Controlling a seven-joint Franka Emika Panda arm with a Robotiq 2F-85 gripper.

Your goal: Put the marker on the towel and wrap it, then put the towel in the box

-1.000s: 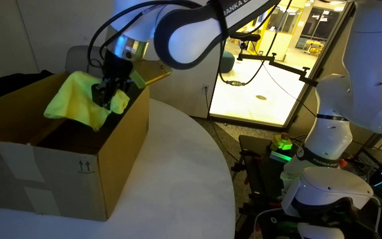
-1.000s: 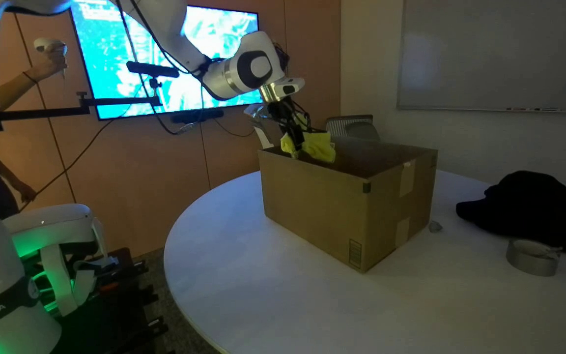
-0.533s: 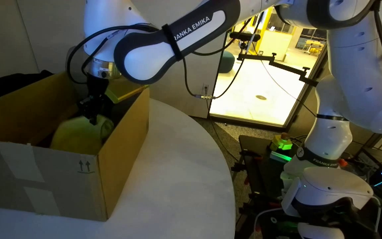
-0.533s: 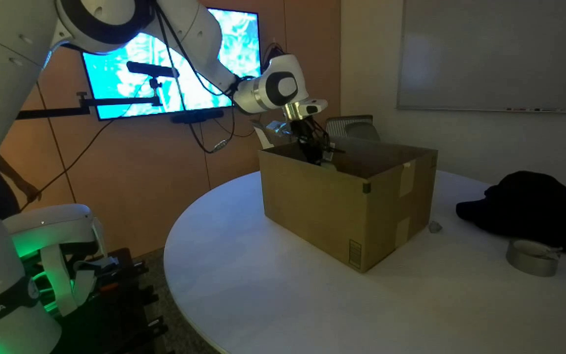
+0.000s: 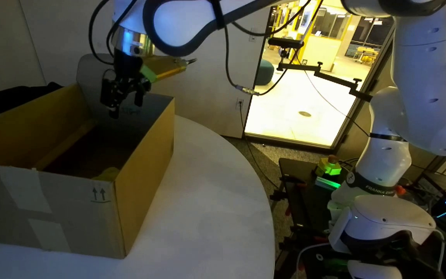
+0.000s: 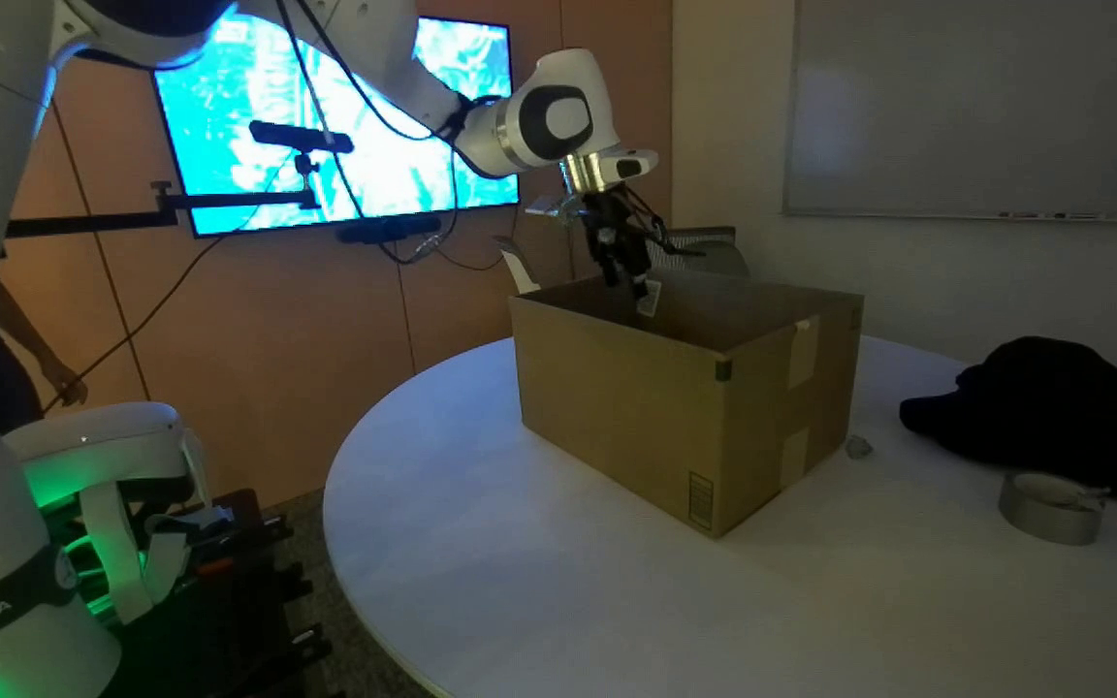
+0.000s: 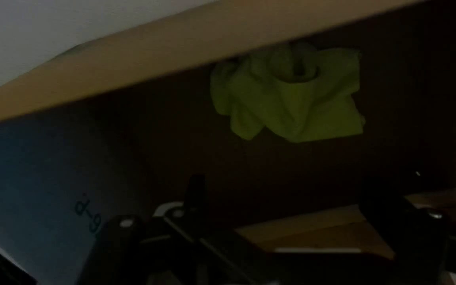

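towel (image 5: pixel 108 174) in box (image 5: pixel 79 211), partly hidden

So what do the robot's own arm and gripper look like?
The arm is smooth and white, with rounded dark trim and looping black cables. A dark band low on it reads FRANKA EMIKA. A shiny metal collar sits above the gripper, which is black and jointed.

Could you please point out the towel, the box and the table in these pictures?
Towel (image 7: pixel 285 101): wrist view, on the middle of its crumpled cloth.
Box (image 6: pixel 622 407): in an exterior view, on its long outer wall.
Table (image 6: pixel 655 601): in an exterior view, on its white top.
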